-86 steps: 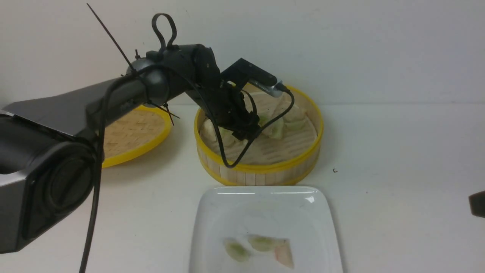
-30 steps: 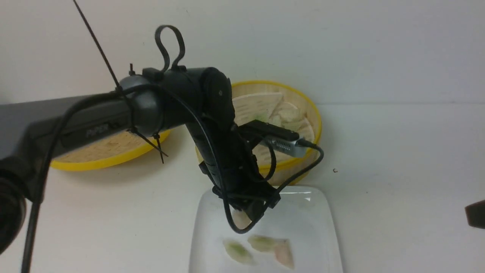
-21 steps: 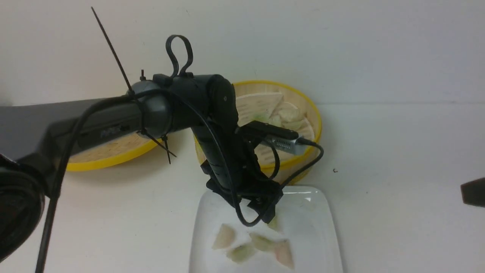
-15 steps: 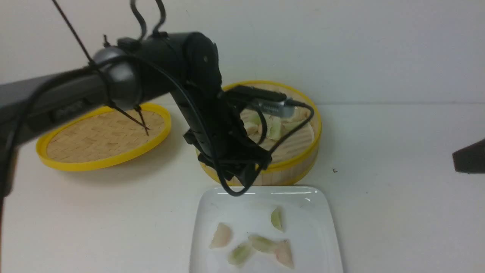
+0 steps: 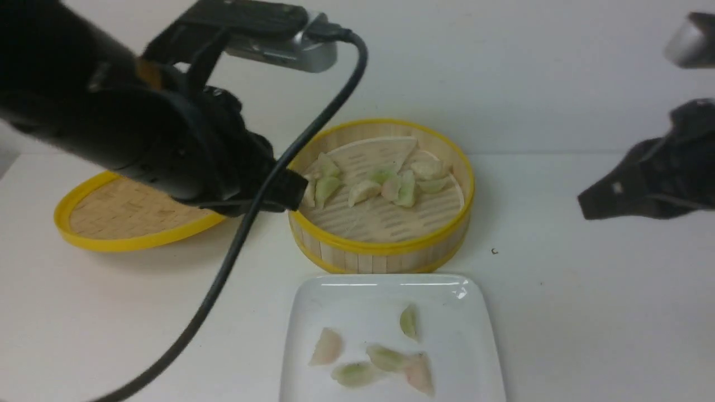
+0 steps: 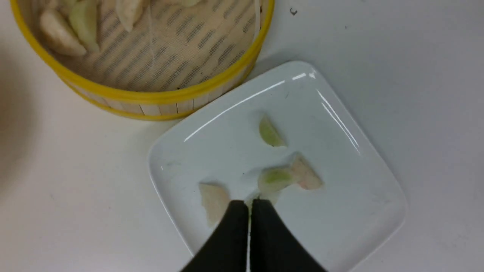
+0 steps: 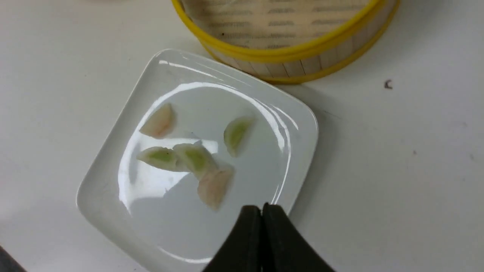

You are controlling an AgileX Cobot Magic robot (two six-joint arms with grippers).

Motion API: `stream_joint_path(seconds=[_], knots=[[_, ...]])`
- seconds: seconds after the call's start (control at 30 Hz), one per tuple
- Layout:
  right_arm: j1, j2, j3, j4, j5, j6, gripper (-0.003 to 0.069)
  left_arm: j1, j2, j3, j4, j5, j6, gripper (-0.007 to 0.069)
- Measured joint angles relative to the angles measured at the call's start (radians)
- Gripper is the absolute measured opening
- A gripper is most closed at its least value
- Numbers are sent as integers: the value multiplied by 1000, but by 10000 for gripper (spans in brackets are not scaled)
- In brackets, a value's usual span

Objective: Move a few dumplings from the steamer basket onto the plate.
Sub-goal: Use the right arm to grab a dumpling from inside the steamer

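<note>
Five dumplings (image 5: 385, 357) lie on the plate (image 5: 447, 312). Three of them, two green and one pink, touch in a small bunch, while a pink one and a green one each lie apart from it. Several more sit in the far half of the basket (image 5: 385, 248), which stands just behind the plate. Its near floor is bare.

The left pincer (image 6: 249, 206) is pressed together with nothing in it. It hangs clear of the table (image 5: 558, 335), and in its own view its tips show over the plate. In the front view it is blurred beside the basket's left rim. The right pincer (image 7: 261, 209) is likewise together and empty, held up over the table's right side. The lid (image 5: 111, 212) lies to the left of the basket, out of the way.

With five across, "a few" looks met, so the plating seems done or close to it.

If one more is wanted:
- Part the tips before going down into the basket, not at the floor.
- Choose a dumpling at the fringe of the group, so its neighbours are not dragged along.
- Pinch lightly across the thin ridge. These look soft and may tear or cling to the slats.
- Lift well clear of the yellow rim before moving toward the plate.
- Let go low over a bare patch, away from the touching three.
</note>
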Motion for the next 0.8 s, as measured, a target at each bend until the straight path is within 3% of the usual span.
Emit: stream_joint_path(seconds=[0.13,0.3,0.4,0.57,0.8], knots=[[87,187,-126,-62,-51,1,13,0,-122,135,0,-23,-25,-6],[148,418,-309,-103,-83,9,93,0,-198,237,0,-22,-51,-6],[159,607,-484,-116,-92,24,224,0,-227,256,15,18,-57,-6],[159,777,-643,-213,-98,28,376,0,-262,256,59,68,-73,-6],[159,920,-743,-329,-152,38,463,0,-315,256,125,116,-108,-6]])
